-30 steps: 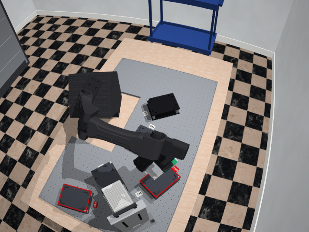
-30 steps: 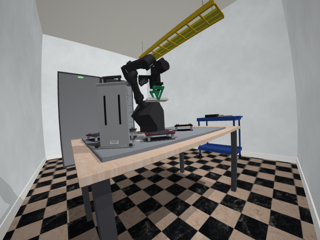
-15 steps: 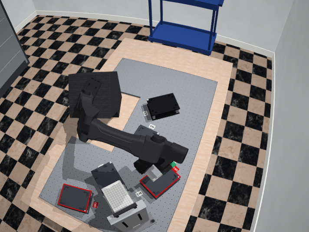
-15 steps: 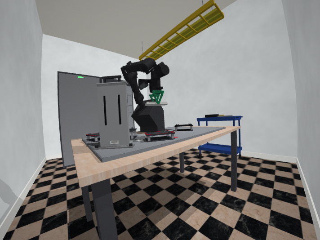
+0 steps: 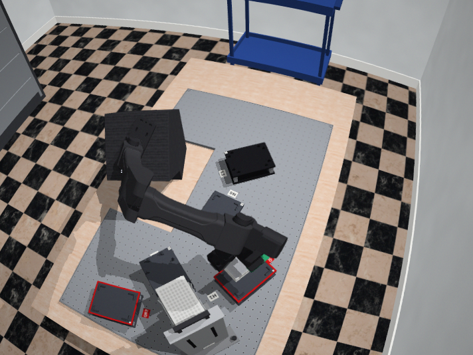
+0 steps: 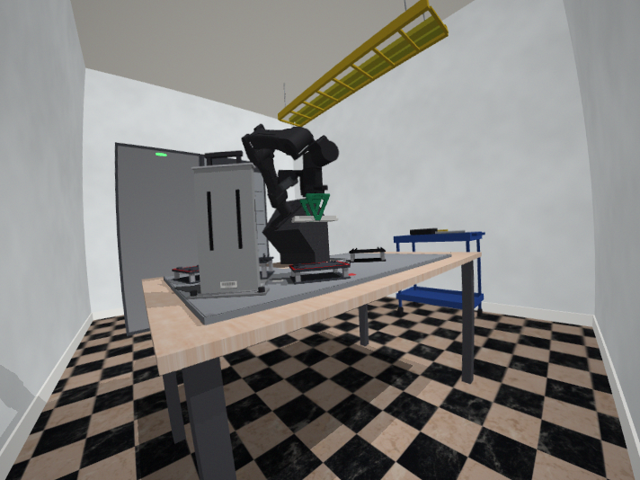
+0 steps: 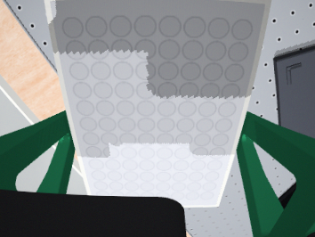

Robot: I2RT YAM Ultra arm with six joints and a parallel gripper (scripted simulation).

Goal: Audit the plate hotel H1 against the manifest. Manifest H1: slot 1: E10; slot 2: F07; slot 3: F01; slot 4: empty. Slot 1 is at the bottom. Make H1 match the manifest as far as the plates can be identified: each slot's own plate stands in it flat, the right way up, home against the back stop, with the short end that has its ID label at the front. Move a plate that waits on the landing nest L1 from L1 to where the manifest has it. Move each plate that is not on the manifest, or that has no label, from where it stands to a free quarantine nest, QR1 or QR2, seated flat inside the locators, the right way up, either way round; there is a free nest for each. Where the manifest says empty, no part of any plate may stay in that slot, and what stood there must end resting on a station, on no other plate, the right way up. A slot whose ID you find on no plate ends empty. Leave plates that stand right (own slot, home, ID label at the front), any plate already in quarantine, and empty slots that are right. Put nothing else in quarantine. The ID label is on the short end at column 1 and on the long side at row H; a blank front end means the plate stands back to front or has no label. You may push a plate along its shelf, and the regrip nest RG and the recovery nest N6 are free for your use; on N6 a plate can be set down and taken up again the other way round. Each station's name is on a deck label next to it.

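Fingers clamped on clear well plate (image 7: 157, 85) (long sides), above red-framed nest (image 5: 244, 290)

A blue cart (image 5: 325, 38) stands by the far wall on the black-and-tan checkered floor (image 5: 76, 76), just beyond the wooden worktop (image 5: 267, 82). A yellow cable tray (image 6: 361, 66) hangs from the ceiling, and a tall grey cabinet (image 6: 155, 217) with a green lamp stands behind.
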